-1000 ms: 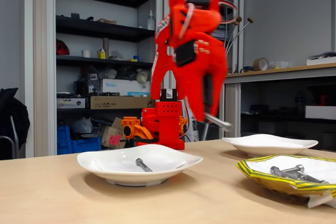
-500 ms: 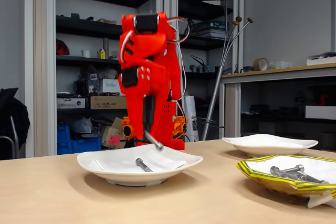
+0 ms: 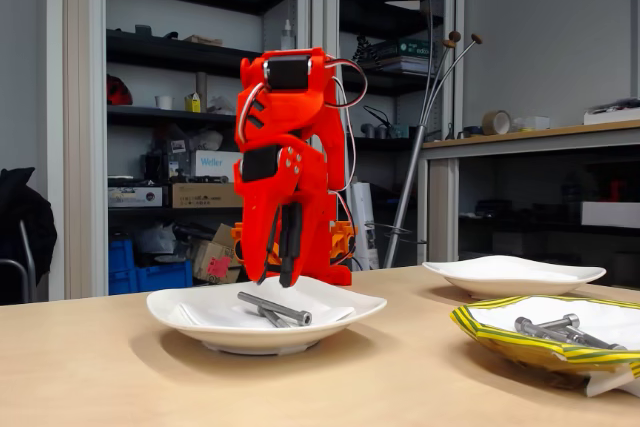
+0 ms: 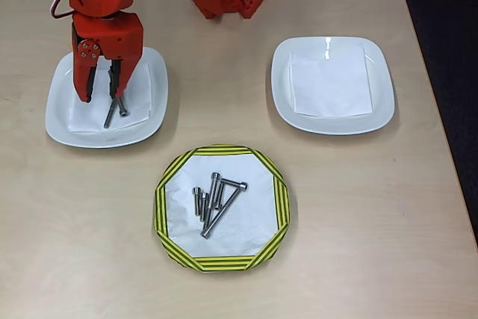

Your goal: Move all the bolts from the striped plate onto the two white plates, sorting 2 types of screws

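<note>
In the overhead view, the left white plate [image 4: 60, 121] sits at about ten o'clock from the striped plate [image 4: 278, 207]. The gripper [image 4: 104, 93] hangs over it with its jaws spread a little and nothing between them. Two long bolts [image 4: 115, 110] lie on that plate just below the fingertips, close together, their long axes running roughly twelve to six o'clock. In the fixed view the same pair [image 3: 275, 308] rests one across the other on the plate under the red gripper [image 3: 285, 272], clear of the fingers.

Moving right, the striped plate lies at the table's middle front and holds the remaining bolts [image 4: 215, 203], a loose cluster of perhaps five. Two short stubby ones lie side by side at the cluster's left; the longer ones lean toward one o'clock and overlap. From the jaws this cluster lies at about four o'clock, well apart, so the next reach likely swings that way. The crossing shanks could make a clean single pick awkward.

Farthest right, the second white plate [image 4: 377, 106] sits at about one o'clock from the striped plate and carries a sheet of white paper but no bolts.
</note>
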Robot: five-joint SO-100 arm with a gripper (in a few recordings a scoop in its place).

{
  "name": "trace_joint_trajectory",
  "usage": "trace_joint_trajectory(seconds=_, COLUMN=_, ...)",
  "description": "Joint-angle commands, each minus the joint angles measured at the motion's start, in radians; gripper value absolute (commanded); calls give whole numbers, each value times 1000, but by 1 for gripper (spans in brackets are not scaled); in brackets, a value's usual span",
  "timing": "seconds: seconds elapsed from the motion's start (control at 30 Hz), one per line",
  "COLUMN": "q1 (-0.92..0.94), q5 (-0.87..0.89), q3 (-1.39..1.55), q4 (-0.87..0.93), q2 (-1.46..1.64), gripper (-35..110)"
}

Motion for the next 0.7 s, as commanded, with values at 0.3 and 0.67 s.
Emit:
trace_joint_trajectory(seconds=0.3, q1=-314, q5=460, q3=-364, q4=-173, q2=-265, gripper=11)
trace_joint_trajectory(seconds=0.67, q1=-505, q5=661, q3=-399, q4=-241, q2=-371, gripper=15)
